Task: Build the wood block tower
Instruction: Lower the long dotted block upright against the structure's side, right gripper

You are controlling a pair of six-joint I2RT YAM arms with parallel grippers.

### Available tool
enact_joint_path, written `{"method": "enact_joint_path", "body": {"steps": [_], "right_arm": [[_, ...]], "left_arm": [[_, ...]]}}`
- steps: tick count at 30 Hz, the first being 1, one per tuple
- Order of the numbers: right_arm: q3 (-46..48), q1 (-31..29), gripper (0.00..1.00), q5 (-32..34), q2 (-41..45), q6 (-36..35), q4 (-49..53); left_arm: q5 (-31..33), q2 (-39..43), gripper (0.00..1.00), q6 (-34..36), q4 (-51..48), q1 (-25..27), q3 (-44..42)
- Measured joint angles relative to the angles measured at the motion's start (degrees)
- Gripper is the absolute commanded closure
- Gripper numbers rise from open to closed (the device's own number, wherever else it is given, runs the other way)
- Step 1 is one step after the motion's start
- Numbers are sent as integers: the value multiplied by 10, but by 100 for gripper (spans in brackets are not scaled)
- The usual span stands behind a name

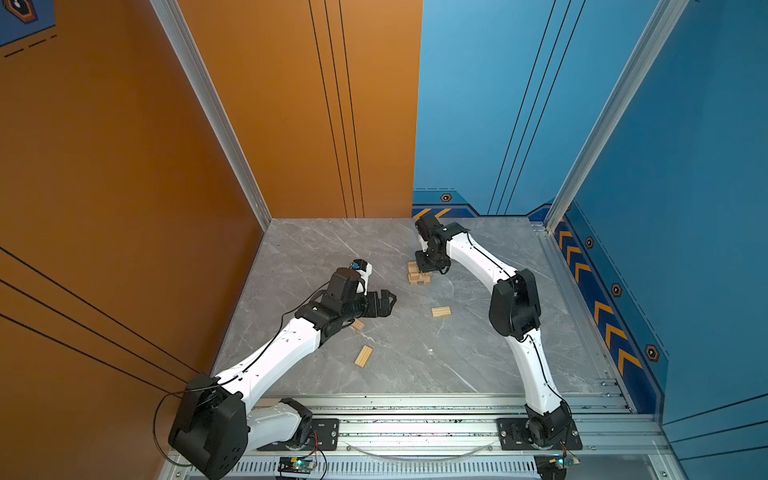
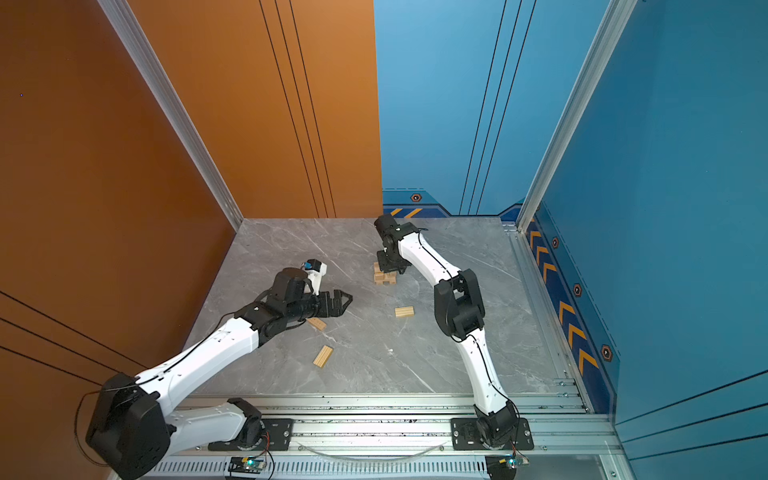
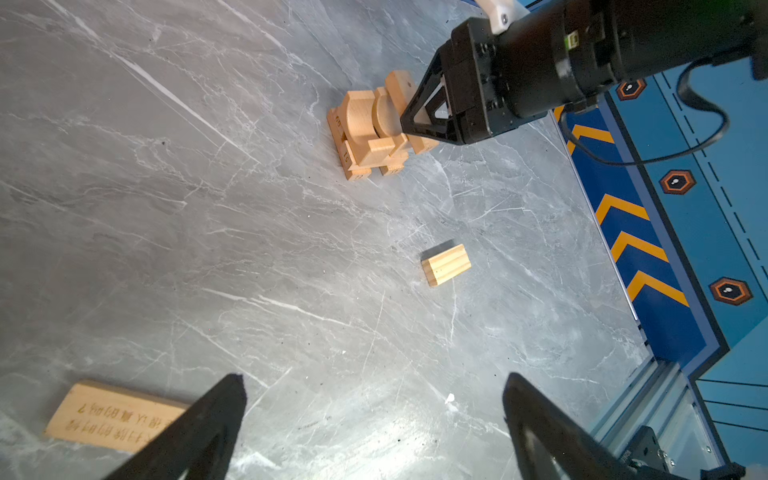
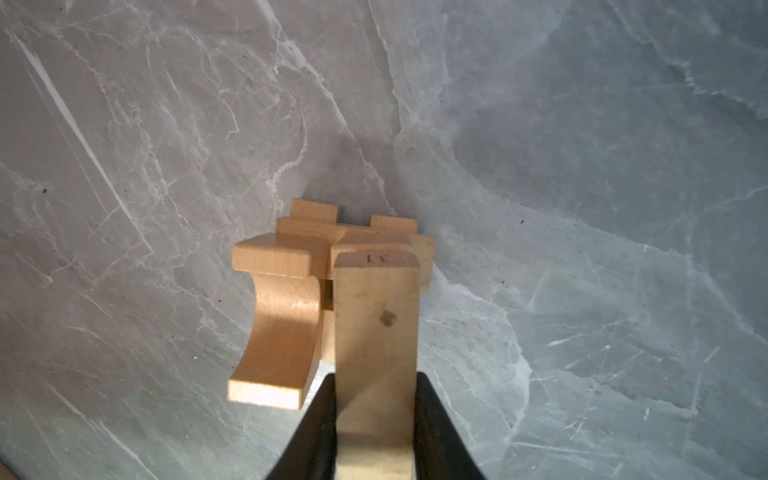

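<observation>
My right pincer (image 4: 374,376) is down at the tower (image 1: 417,276), which stands in the far middle of the table (image 1: 478,353). Its jaws lie against both sides of a block (image 4: 376,316) set on the top layer, just beside an arch (image 4: 282,328). I see no gap between finger and wood, so I take it as a narrow grip on that block. My left pincer (image 3: 374,379) hangs wide open and empty over the left of the table, well apart from the tower. One slab (image 1: 441,311) lies loose on the tower's near side, a second slab (image 1: 363,356) nearer and further left, and a printed bar (image 3: 112,415) just beside my left pincer. The danger, I judge, lies in letting go. The arch sits so close to the finger on its side that spreading the jaws could shove it off the bars beneath. I cannot tell whether the block rests flat; if it does not, it may rock or topple once freed. Pulling out at a slant could drag the block along and skew the crossed layers below, which look narrow and easily knocked.
</observation>
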State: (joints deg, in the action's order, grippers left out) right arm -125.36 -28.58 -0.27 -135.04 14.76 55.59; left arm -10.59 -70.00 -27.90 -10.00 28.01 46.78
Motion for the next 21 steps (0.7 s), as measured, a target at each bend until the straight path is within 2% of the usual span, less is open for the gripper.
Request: {"method": "enact_joint_path", "body": {"steps": [4, 13, 21], "right_arm": [[-2, 3, 56, -7, -4, 0, 2], [-13, 6, 47, -26, -6, 1, 5], [-22, 14, 43, -45, -6, 3, 6]], "left_arm": [[0, 0, 2, 0, 0, 0, 0], [0, 0, 2, -1, 0, 0, 0], [0, 6, 2, -2, 0, 0, 0]]}}
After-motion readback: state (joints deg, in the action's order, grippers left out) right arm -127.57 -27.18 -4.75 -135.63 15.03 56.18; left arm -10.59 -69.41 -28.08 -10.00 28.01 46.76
